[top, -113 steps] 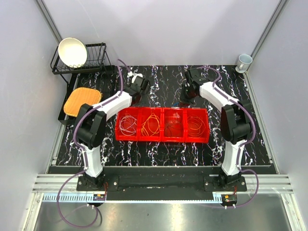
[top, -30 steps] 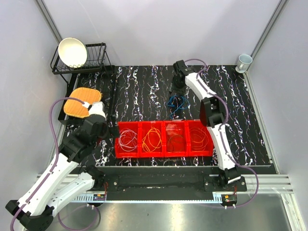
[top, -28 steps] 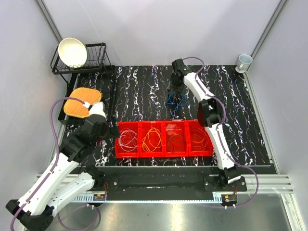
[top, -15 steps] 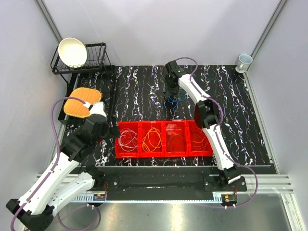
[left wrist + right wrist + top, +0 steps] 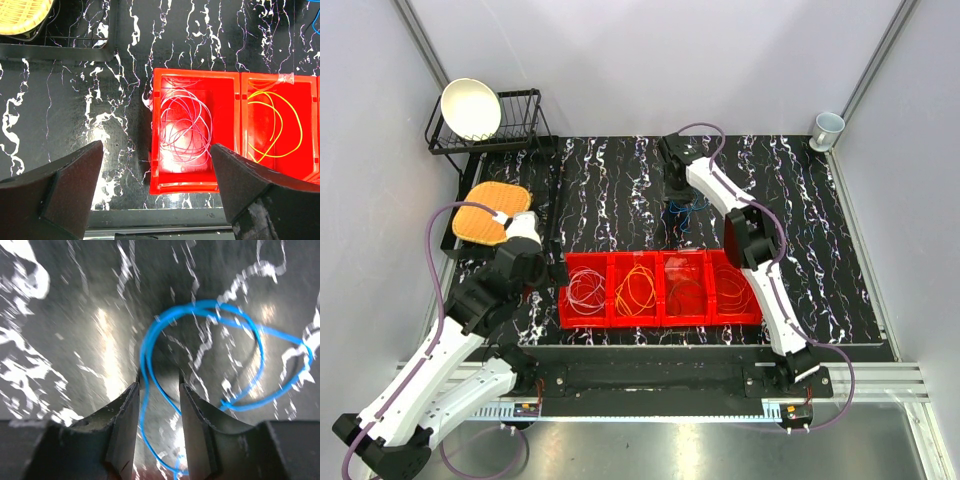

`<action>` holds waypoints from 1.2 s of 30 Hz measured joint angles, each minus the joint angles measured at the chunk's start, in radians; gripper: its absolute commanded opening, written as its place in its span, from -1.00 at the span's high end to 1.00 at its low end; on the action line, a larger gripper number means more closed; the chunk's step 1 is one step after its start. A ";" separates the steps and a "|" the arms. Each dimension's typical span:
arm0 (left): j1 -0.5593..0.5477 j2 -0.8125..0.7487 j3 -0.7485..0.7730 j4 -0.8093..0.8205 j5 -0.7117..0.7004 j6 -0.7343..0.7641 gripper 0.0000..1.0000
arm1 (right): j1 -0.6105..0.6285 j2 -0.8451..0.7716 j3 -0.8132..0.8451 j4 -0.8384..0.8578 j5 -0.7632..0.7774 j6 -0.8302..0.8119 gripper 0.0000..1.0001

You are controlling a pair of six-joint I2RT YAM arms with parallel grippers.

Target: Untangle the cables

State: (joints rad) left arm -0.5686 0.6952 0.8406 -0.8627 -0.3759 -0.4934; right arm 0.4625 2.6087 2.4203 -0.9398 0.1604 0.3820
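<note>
Blue cable (image 5: 144,357) is laid as a loose loop at the tabletop's far middle, one strand passed between the narrowly parted jaws of the right gripper (image 5: 157,385). Left gripper (image 5: 156,146) is held wide open above the white cable (image 5: 184,132), coiled in a red bin (image 5: 195,74) by the near edge.

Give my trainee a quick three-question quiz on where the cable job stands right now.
1. True or false: the left gripper is wide open.
2. The cable running between the fingers of the right gripper is: A yellow, B blue, C white.
3. Fill in: the row holds ___ red bins.
Key: 1 true; 2 B; 3 four.
</note>
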 measured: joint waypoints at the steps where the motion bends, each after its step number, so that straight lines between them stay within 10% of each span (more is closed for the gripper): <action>1: 0.000 0.000 0.000 0.000 0.000 0.000 -0.82 | 0.001 -0.016 -0.028 -0.001 0.006 -0.005 0.11; 21: 0.000 -0.007 0.000 0.000 0.000 0.000 -0.81 | 0.010 -0.078 -0.138 -0.011 -0.015 -0.035 0.03; 30: 0.000 -0.008 0.000 0.000 0.000 0.000 -0.81 | 0.037 -0.071 -0.114 -0.067 -0.023 -0.043 0.95; 36: 0.000 -0.013 0.000 0.000 0.000 0.000 -0.81 | 0.046 -0.026 -0.029 -0.136 -0.022 -0.050 1.00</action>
State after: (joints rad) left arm -0.5686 0.6823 0.8406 -0.8627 -0.3763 -0.4934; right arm 0.5083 2.5824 2.3917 -1.0760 0.1383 0.3325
